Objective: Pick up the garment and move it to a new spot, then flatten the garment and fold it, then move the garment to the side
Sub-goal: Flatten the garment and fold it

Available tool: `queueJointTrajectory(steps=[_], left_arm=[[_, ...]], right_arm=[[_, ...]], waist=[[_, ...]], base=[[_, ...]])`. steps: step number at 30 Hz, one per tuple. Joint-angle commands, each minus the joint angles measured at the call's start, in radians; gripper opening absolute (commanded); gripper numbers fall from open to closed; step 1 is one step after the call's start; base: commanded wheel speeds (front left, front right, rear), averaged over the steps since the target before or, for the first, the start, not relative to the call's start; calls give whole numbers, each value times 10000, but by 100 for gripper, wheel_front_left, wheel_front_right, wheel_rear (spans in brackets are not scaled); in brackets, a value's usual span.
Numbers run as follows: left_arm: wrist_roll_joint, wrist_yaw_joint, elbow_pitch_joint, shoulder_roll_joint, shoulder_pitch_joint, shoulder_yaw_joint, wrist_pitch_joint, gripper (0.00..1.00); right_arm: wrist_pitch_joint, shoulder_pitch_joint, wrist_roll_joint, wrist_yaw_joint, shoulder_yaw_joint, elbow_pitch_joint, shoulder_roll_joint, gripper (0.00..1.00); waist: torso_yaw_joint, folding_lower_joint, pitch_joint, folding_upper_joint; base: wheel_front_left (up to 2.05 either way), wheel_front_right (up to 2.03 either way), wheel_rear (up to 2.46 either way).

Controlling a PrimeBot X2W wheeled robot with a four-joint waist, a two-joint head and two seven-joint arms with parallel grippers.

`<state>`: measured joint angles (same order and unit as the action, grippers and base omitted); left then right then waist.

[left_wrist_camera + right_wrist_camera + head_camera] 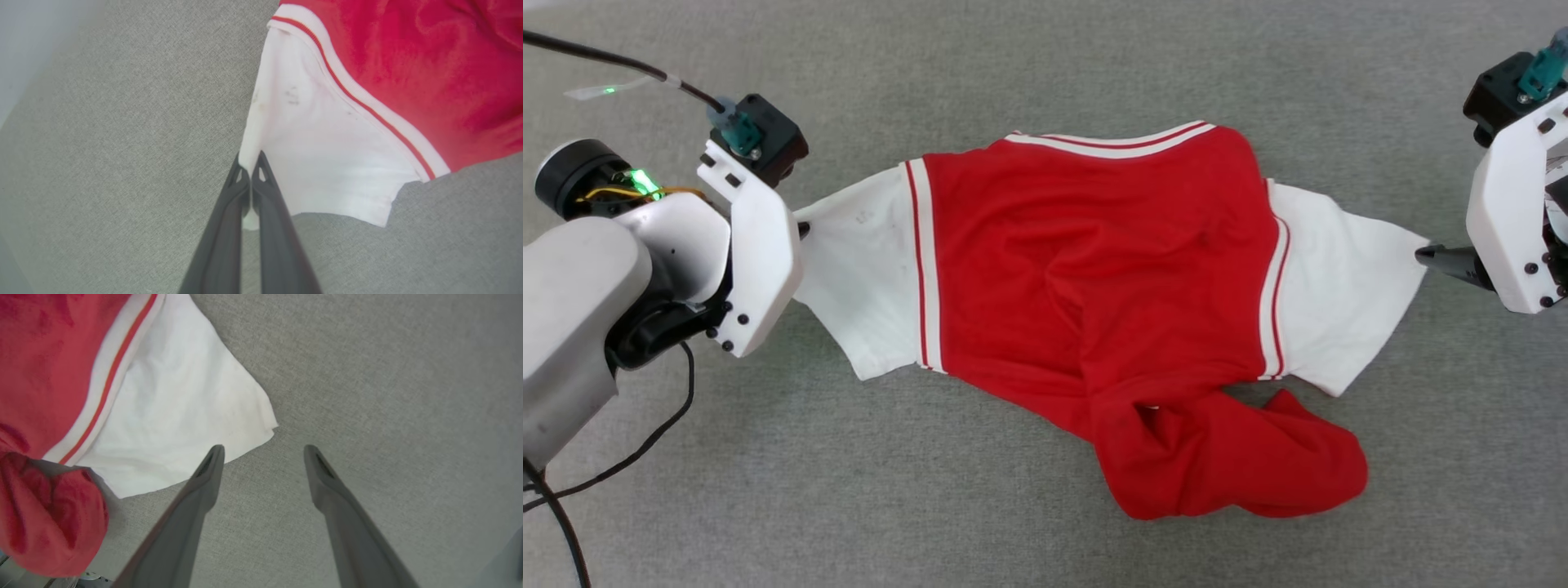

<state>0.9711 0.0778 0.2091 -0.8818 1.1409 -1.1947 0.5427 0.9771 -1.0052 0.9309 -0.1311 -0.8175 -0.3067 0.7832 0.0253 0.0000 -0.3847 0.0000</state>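
Note:
The garment (1094, 278), a red jersey with white sleeves and red-white striped trim, lies spread across the grey surface, its print hidden. Its lower hem is bunched into a red lump (1241, 465) at the front right. My left gripper (249, 161) is shut on the edge of the white left sleeve (327, 163), at the garment's left end (803, 229). My right gripper (263, 449) is open just off the corner of the right sleeve (179, 412), with nothing between its fingers; one dark fingertip (1429, 255) shows beside that sleeve (1339, 286).
Grey fabric-covered surface (1045, 65) lies all around the garment. Black cables (645, 441) trail at the lower left by my left forearm (572, 327).

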Motion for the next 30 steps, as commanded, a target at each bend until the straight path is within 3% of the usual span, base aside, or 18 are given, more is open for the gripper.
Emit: queueJointTrajectory(steps=[1, 7, 15, 16, 17, 22, 30], left_arm=[[-40, -48, -30, 26, 149, 5, -38, 0], [-184, -9, -98, 208, 286, 12, -196, 0], [-178, 108, 108, 315, 297, -74, -298, 0], [-164, 132, 156, 324, 272, -89, -306, 0], [-166, 151, 208, 353, 249, -104, -318, 0], [-125, 212, 440, 448, 114, -137, -475, 0], [43, 326, 101, 251, 73, 139, -1246, 0]], right_arm=[[37, -192, -27, 7, -28, -86, -94, 100], [56, -14, 37, 7, -155, -942, -431, 100], [-427, 1014, 193, 1, -1089, -1493, -993, 100], [-529, 1061, 225, 1, -1155, -1533, -1022, 44], [-719, 1101, 304, -10, -1144, -1564, -1054, 0], [-1874, 694, 445, -7, -764, -1609, -825, 0], [-3927, 653, 483, 5, -650, -420, 52, 0]], waist=[[192, 0, -207, 0], [493, 0, -659, 0], [521, 0, -743, 0], [506, 0, -703, 0], [495, 0, -637, 0], [380, 0, -88, 0], [133, 0, 1147, 0]], base=[[0, 0, 0], [0, 0, 0], [0, 0, 0], [0, 0, 0], [0, 0, 0], [0, 0, 0], [0, 0, 0]])
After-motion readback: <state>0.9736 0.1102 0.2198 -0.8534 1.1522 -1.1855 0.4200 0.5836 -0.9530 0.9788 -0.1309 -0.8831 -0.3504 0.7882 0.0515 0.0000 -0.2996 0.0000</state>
